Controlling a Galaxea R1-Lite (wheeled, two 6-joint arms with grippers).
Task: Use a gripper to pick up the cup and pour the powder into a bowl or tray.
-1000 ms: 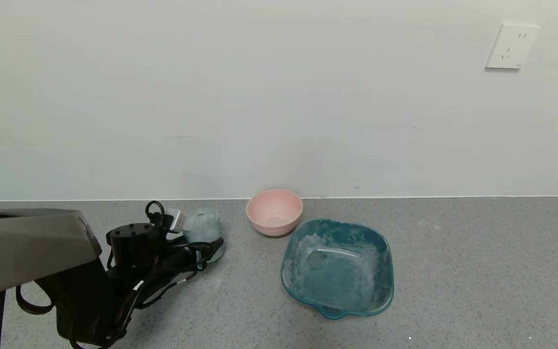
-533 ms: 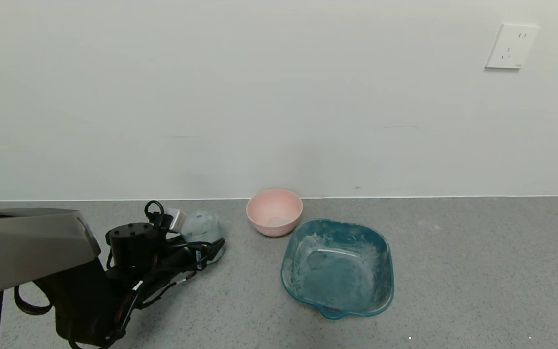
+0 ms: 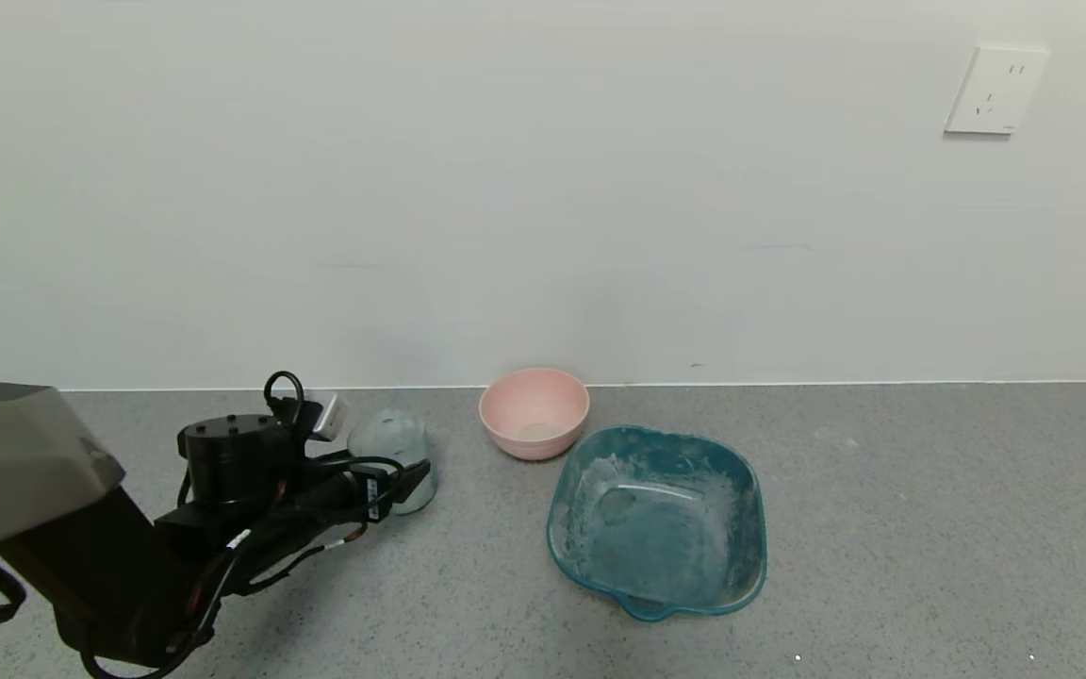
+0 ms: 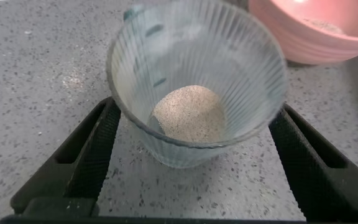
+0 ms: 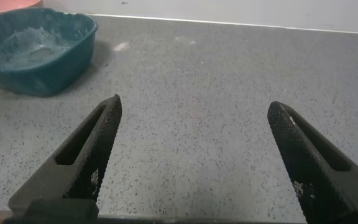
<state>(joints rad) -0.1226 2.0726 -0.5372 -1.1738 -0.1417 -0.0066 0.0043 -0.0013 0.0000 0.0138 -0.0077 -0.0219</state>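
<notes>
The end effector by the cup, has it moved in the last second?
Yes. The left end effector has opened wider and risen a little, leaving the cup standing on the counter between its fingers.

a grey speckled counter (image 3: 929, 528) runs the full width and meets a plain off-white wall (image 3: 505, 189) along a thin pale seam. a white wall socket (image 3: 995, 91) sits high on the wall's right side. the light is soft and even.

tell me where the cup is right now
In the head view the cup stands upright on the counter at the robot's left, left of the pink bowl, between the open fingers of the left gripper.
</notes>
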